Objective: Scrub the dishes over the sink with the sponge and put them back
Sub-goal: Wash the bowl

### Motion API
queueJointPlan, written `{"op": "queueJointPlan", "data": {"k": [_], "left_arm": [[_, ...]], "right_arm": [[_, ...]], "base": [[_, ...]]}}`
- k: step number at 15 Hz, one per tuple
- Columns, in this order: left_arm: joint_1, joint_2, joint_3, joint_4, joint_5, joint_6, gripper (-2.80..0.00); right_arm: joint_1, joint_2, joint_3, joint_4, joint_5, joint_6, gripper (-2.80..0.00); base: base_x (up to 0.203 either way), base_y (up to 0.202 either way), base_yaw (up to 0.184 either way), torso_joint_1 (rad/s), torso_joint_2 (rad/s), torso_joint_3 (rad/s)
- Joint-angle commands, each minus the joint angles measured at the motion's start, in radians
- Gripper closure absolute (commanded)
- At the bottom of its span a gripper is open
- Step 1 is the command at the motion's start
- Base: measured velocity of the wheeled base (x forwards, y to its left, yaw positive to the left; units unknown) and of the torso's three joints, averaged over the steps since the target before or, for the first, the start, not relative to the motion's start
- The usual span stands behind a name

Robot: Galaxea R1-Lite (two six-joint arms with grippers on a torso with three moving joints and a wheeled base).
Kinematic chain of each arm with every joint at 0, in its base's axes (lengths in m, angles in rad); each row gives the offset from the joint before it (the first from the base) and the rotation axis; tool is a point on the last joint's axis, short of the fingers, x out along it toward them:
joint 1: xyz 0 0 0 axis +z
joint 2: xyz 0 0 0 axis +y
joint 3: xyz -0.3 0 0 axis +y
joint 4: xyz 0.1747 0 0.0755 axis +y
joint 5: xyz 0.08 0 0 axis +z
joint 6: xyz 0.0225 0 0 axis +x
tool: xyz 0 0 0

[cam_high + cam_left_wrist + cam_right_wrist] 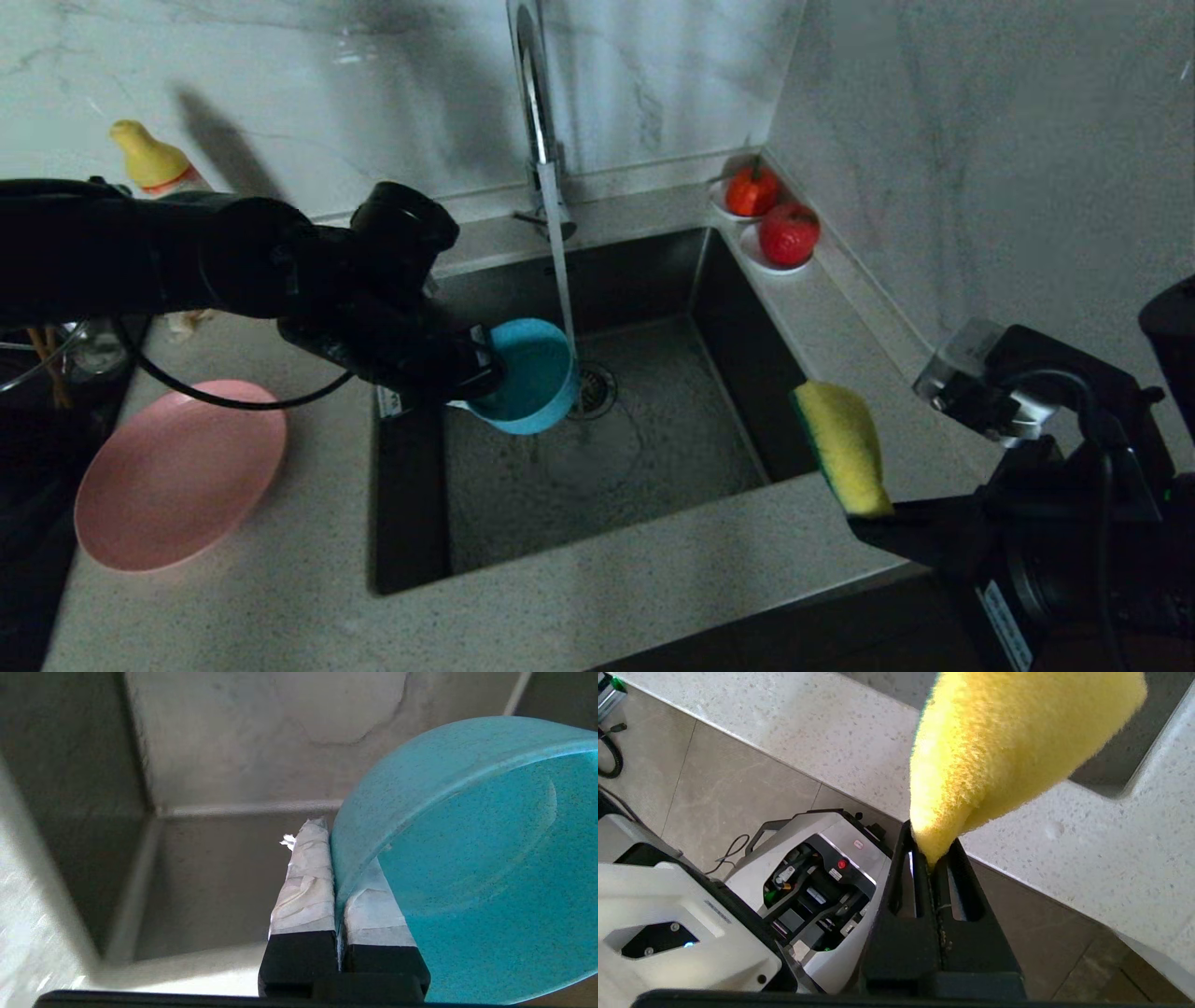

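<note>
1. Dim kitchen counter (653, 560), sink (728, 373) set into it, tap (537, 112) running.
2. Teal bowl (527, 373) tilted beside the stream, likely for rinsing; rim pinched by left gripper (337, 868).
3. Sponge (845, 448) clamped in right gripper (930, 858) over the sink's right edge, seemingly ready to scrub.
4. Pink plate (177, 476) waiting on counter, left.

Home kitchen, steel sink (728, 308), chrome tap (537, 103), speckled stone counter (653, 579), marble walls
</note>
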Motion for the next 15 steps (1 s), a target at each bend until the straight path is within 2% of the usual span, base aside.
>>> {"op": "queueJointPlan", "data": {"k": [1, 3, 9, 12, 15], "left_arm": [[-0.001, 0.076, -0.044, -0.022, 0.033, -0.02, 0.0], [-0.001, 0.123, -0.112, -0.04, 0.069, -0.053, 0.0], [-0.001, 0.242, -0.265, -0.044, 0.08, -0.092, 0.0], [-0.001, 0.276, -0.273, -0.092, 0.085, -0.096, 0.0], [0.0, 0.28, -0.269, -0.094, 0.084, -0.149, 0.0]], "right_arm": [[-0.001, -0.019, 0.012, 0.002, -0.001, 0.0, 0.0], [-0.001, -0.026, 0.023, 0.001, 0.005, 0.0, 0.0], [-0.023, -0.044, 0.038, 0.001, 0.017, -0.001, 0.0], [-0.035, -0.047, 0.052, -0.001, 0.029, -0.001, 0.0], [-0.036, -0.062, 0.068, -0.001, 0.046, 0.0, 0.0]], "base": [[0.0, 0.0, 0.0, 0.0, 0.0, 0.0], [0.0, 0.0, 0.0, 0.0, 0.0, 0.0], [0.0, 0.0, 0.0, 0.0, 0.0, 0.0], [0.0, 0.0, 0.0, 0.0, 0.0, 0.0], [0.0, 0.0, 0.0, 0.0, 0.0, 0.0]]}}
